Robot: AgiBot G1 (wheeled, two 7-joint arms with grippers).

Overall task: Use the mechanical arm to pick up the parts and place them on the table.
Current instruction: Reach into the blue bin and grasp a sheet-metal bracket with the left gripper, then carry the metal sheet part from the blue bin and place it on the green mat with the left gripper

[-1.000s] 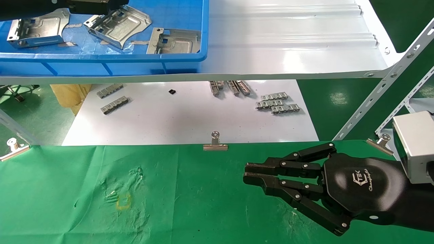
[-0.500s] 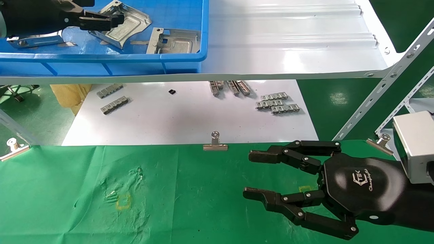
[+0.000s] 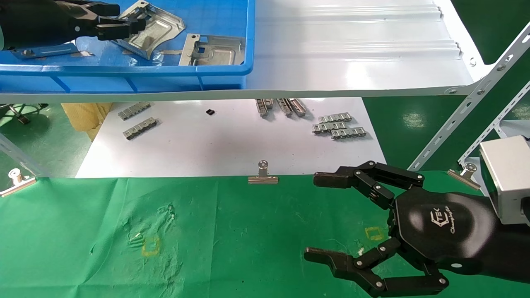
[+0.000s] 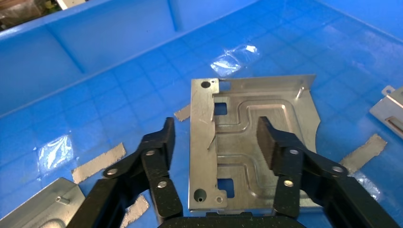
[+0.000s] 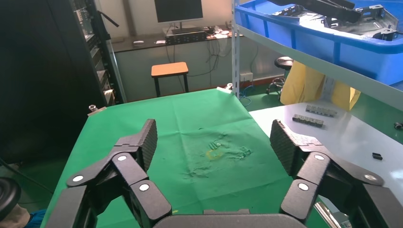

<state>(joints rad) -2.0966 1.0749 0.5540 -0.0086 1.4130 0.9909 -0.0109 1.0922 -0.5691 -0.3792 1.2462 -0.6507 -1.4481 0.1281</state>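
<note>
The left gripper point(image 4: 215, 142) hangs open in the blue bin point(image 4: 114, 42), jaws straddling a part point(image 4: 237, 156); closing off-centre could tip it free. The right gripper point(image 3: 331, 219) waits spread wide over the table point(image 3: 232, 231).

The table point(image 3: 232, 231) wears wrinkled green cloth with two small yellow square outlines point(image 3: 150, 246) drawn on it — one left of centre, one nearer the right side. A silver binder clip point(image 3: 263, 175) grips its far edge. Just beyond that clip lies a white board point(image 3: 232, 145) carrying grey linked metal strips point(image 3: 339, 127) — more at its right. Above the board, a glossy white ribbed shelf point(image 3: 352, 49) bears a blue bin point(image 3: 124, 76).
</note>
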